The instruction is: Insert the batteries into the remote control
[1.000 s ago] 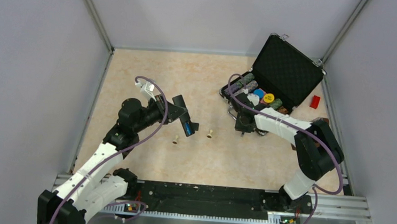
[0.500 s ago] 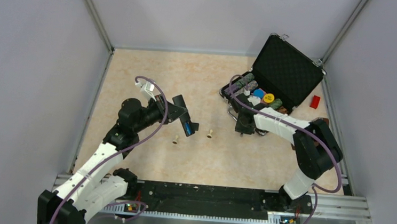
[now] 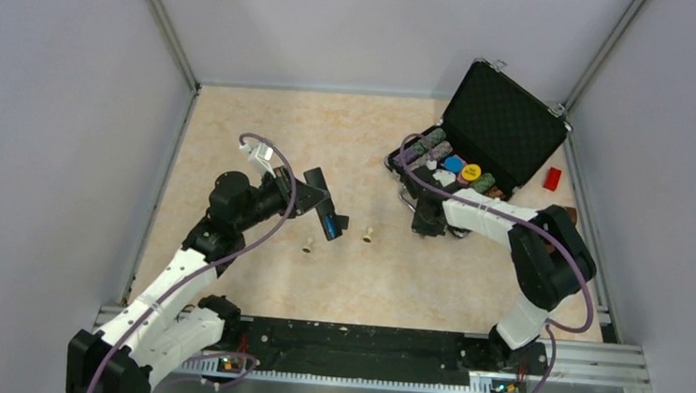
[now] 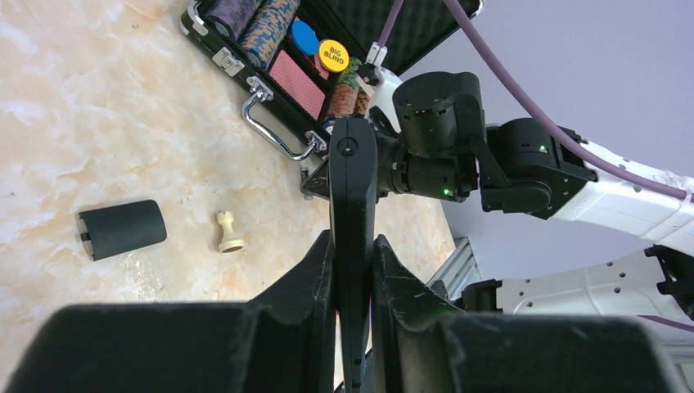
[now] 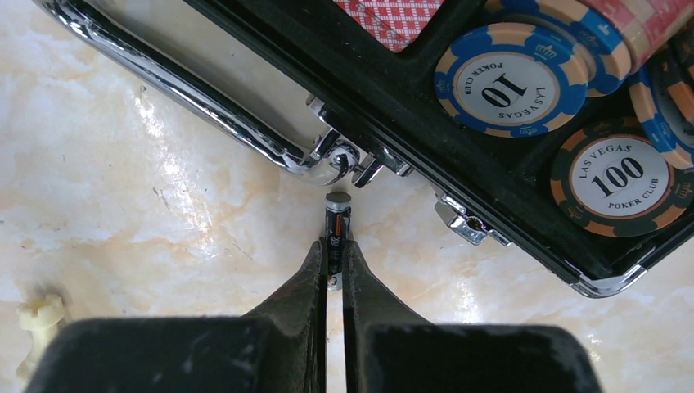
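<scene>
The left jaws are clamped tight on the slim flat black remote control (image 4: 353, 184), gripping it by its flat faces. It stands edge-on in the left wrist view, lifted clear of the pale marbled worktop (image 3: 266, 120). From above, the remote (image 3: 319, 199) slants toward the middle of the worktop, and a blue cylindrical cell (image 3: 330, 225) shows in its near end.

The right jaws are closed on a second small dark-blue battery (image 5: 337, 224), pinching its lower half so that the silver-capped end sticks out past the fingertips. This battery sits just in front of the chrome handle (image 5: 205, 115) and latch of the open black chip case (image 3: 505, 124) – whether it touches the worktop I cannot tell. Blue-and-orange poker chips (image 5: 511, 82) lie in the case's tray, close behind it.

The small curved black back cover (image 4: 123, 230) lies on the worktop, apart from the remote. A beige pawn-shaped peg (image 4: 230, 232) stands just beside it. The top view shows two such pegs – one (image 3: 308, 245) below the remote, the other (image 3: 369, 236) between the two arms. A small red block (image 3: 552, 179) lies to the right of the case, near the wall.
</scene>
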You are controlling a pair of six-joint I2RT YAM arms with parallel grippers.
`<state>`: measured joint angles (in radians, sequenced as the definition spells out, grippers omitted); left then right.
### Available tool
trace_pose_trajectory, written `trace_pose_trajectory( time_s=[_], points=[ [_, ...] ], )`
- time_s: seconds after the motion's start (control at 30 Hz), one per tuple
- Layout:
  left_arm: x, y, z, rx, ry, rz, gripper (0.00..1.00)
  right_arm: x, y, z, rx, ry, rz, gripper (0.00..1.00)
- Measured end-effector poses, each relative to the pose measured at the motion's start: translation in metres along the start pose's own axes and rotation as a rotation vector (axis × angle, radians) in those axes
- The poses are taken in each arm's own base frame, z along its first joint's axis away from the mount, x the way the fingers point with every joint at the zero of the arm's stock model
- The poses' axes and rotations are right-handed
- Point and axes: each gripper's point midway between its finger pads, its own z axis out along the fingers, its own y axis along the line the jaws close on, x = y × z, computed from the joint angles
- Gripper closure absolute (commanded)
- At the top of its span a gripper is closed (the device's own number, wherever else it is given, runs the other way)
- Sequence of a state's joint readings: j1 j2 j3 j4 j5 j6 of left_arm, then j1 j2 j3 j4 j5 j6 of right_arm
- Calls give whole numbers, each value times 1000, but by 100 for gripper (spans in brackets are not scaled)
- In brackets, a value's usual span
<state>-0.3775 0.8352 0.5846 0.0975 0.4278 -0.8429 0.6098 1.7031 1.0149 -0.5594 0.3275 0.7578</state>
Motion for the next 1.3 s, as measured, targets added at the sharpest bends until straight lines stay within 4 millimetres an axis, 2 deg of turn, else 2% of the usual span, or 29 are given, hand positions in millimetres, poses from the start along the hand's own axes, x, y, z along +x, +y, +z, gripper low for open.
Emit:
trace_pose_trajectory(
  time_s=[0.13,0.2,0.3,0.5,0.57,0.73,1.03,1.3],
  points=[
    [3,2,3,3,18,-13,100,0,3,-4,-37,15,-34,100],
    [6,2,7,10,39,-32,100,1,8,-13,-84,25,-66,100],
    [17,7,18,23,107,-84,100,-3,17,-40,-186,25,-104,100],
    [50,12,49,117,322,-286,100,-25,47,-116,-450,3,-97,100],
    [57,13,57,147,366,-351,100,-23,53,-137,-531,16,-97,100],
    [66,11,74,206,413,-446,100,-9,61,-170,-657,92,-103,100],
    [74,7,111,294,436,-528,100,-7,73,-207,-778,154,-118,100],
    [76,8,119,309,421,-559,100,8,71,-208,-773,221,-130,100]
  ],
)
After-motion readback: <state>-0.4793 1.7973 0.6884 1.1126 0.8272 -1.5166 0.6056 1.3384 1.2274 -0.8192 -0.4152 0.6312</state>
